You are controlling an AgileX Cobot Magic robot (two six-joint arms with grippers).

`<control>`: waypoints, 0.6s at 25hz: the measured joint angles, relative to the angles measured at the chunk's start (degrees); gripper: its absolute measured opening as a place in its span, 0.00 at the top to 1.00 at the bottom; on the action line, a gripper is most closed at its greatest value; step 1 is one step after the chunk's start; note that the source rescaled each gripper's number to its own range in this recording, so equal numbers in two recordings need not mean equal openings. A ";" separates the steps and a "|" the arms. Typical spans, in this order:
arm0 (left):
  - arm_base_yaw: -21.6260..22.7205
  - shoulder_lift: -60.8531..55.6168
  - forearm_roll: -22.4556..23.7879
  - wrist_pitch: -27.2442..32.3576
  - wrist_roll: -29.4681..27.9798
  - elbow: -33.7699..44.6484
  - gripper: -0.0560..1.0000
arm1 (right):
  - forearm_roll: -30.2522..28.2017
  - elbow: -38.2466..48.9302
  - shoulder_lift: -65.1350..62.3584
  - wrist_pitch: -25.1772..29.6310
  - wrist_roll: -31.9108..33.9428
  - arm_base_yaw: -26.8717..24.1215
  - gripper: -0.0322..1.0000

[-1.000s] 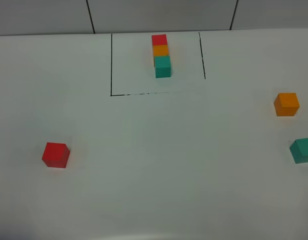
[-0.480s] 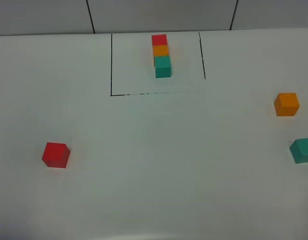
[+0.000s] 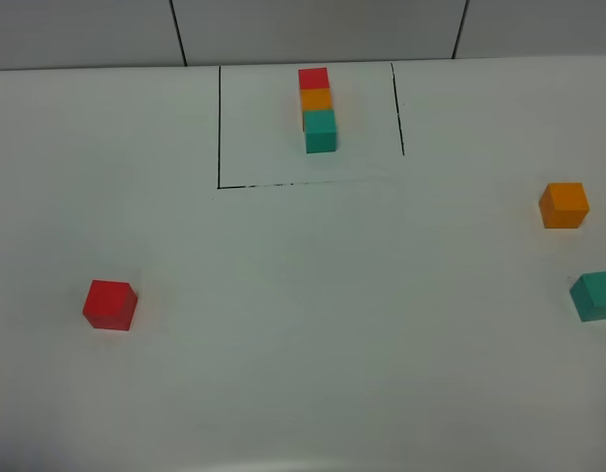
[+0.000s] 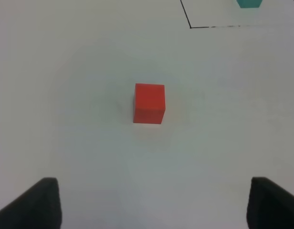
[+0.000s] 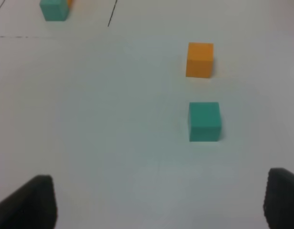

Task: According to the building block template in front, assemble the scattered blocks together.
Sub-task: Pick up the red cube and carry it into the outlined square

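Observation:
The building block template [image 3: 318, 108], a joined red, orange and teal row, sits inside the black outline at the back; its teal end [image 4: 248, 3] shows in the left wrist view. Of the scattered blocks, the red cube [image 3: 109, 305] lies alone at the left. The orange cube [image 3: 564, 205] and teal cube [image 3: 596, 295] lie at the right edge. My left gripper [image 4: 152, 210] is open, and the red cube [image 4: 149, 103] lies ahead of its fingertips [image 4: 32, 205]. My right gripper [image 5: 154, 205] is open, well short of the teal cube [image 5: 204, 121] and orange cube [image 5: 200, 59]. Neither gripper shows in the exterior high view.
A black outline [image 3: 219, 128] frames the template area on the white table [image 3: 333, 324]. A grey tiled wall [image 3: 313, 29] rises behind the table's far edge. The teal cube is partly cut off by the right border of the exterior high view.

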 joint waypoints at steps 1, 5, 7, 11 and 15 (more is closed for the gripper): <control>0.00 0.00 0.00 0.00 0.00 0.00 0.31 | 0.00 0.00 0.00 0.00 0.00 0.00 0.24; 0.00 0.00 0.00 0.00 0.00 0.00 0.30 | 0.00 0.00 0.00 0.00 0.00 0.00 0.24; 0.00 0.00 0.00 -0.11 0.00 0.00 0.25 | 0.00 0.00 0.00 0.00 0.00 0.00 0.24; 0.00 1.45 0.00 -1.45 0.00 -0.83 0.11 | 0.00 0.00 0.00 0.00 0.00 0.00 0.24; 0.00 8.39 -0.04 -2.34 0.00 -3.77 0.03 | 0.00 0.00 0.00 0.00 0.00 0.00 0.24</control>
